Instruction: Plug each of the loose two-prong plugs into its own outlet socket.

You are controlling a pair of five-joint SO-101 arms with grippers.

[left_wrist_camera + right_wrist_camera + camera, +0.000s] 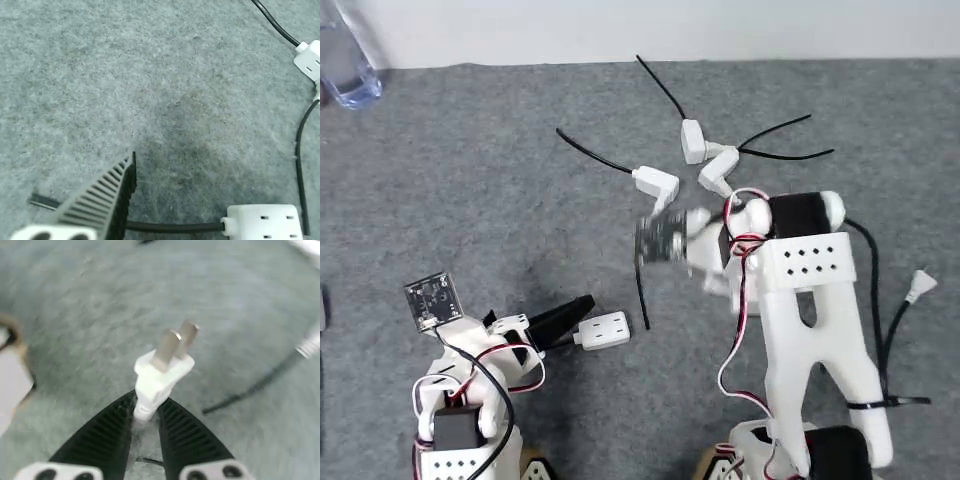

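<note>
While the right gripper (146, 405) pinches a white two-prong plug (159, 375) by its back end, the two metal prongs (176, 344) stick out past the tips, above the grey mat (75, 300). Its black ridged fingers (107, 432) press on the plug from both sides. From the high view, this gripper is near the middle of the table, in front of the right arm (810, 300).

Three white outlet blocks with plugs in them lie on the mat at the far side, each with a thin black wire. One block (658, 183) lies just beyond the right gripper. A second block (718, 168) lies near it. A third block (692, 140) lies a little farther back, just beside the second.

A fourth white outlet block (603, 330) lies flat on the mat near the front, well apart from the other blocks. Its slots face up. A black cord (175, 227) runs out of one end of it.

The left gripper (578, 310) is low over the mat, just beside the outlet block. It is spread open and does not touch the block.

A thick black cable with a white end (920, 287) lies on the mat beside the right arm.
</note>
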